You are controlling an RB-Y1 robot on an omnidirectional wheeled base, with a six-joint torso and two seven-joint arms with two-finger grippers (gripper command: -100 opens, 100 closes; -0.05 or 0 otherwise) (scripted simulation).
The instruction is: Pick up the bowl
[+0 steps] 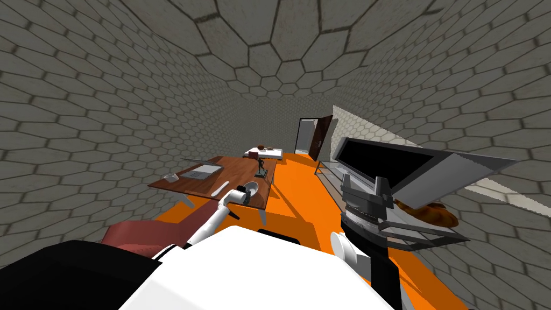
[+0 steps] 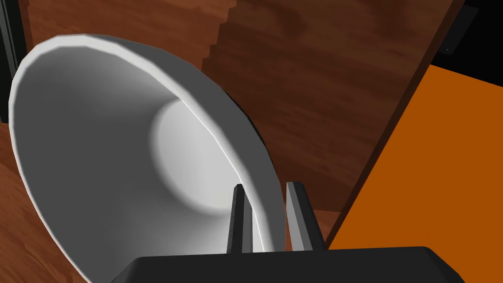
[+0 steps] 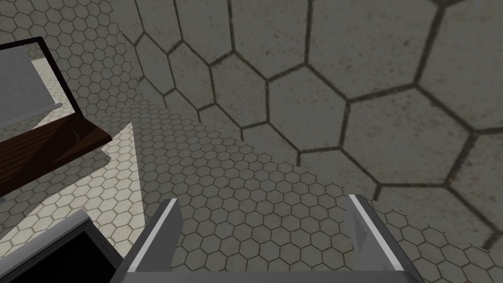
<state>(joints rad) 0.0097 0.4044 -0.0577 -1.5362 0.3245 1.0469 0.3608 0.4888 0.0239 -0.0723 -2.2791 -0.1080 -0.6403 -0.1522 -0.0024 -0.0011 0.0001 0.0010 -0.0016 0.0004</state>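
A white-grey bowl (image 2: 123, 147) stands near the front right corner of a brown wooden table (image 2: 319, 88). In the left wrist view my left gripper (image 2: 267, 185) straddles the bowl's rim. One finger is inside the wall and the other outside, pressed close on it. The head view shows the bowl (image 1: 252, 188) small on the table (image 1: 215, 180), at the tip of my outstretched left arm. My right gripper (image 3: 263, 201) is open and holds nothing. It is raised at my right, close to a television.
On the table lie a laptop (image 1: 202, 171), a white flat item (image 1: 219, 188) and a dark statuette (image 1: 261, 167). A red chair (image 1: 142, 237) is at my left. The television (image 1: 387, 164) on a glass stand (image 1: 430, 231) is on my right. Beside the table lies orange floor (image 1: 301, 199).
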